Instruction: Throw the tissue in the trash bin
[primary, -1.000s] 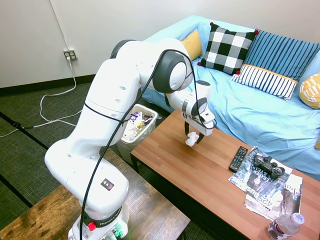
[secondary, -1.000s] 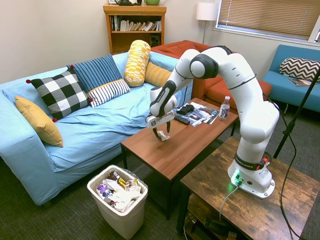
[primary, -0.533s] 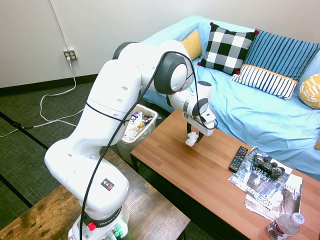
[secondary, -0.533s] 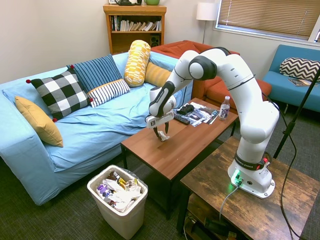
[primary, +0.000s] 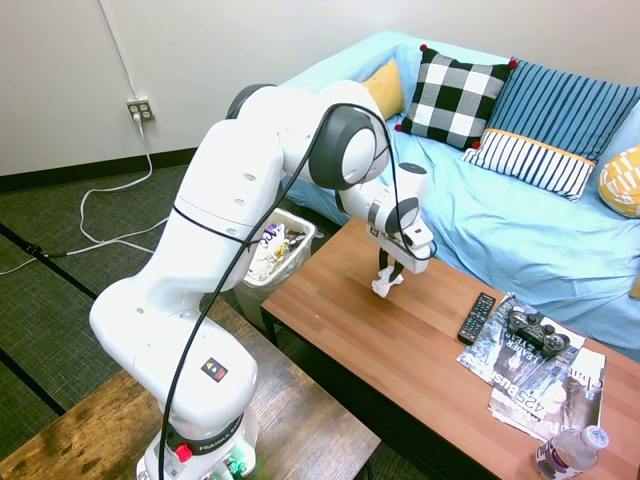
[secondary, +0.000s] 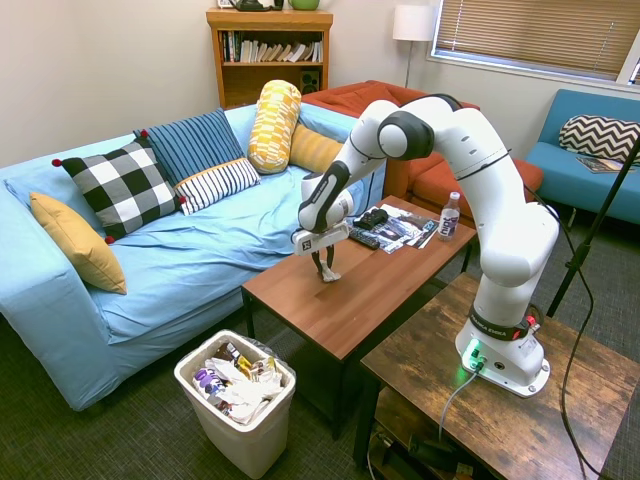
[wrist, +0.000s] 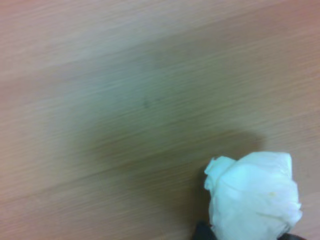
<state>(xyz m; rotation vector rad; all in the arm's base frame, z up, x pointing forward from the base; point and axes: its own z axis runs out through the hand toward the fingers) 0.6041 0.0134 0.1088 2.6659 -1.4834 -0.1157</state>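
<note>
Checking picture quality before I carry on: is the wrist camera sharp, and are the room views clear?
Wrist view: soft focus, wood grain smeared, a dark shadow beside the tissue. First and second exterior views: evenly lit and sharp, with the gripper closed on the tissue over the coffee table.

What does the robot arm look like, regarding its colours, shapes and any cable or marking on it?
The arm is glossy white, built of rounded, bulky segments with dark grey rings at the joints. A thin black cable runs loosely along its outside down toward the base. A small dark square mark sits on the lower segment. The gripper has a white body and short dark fingers.
</note>
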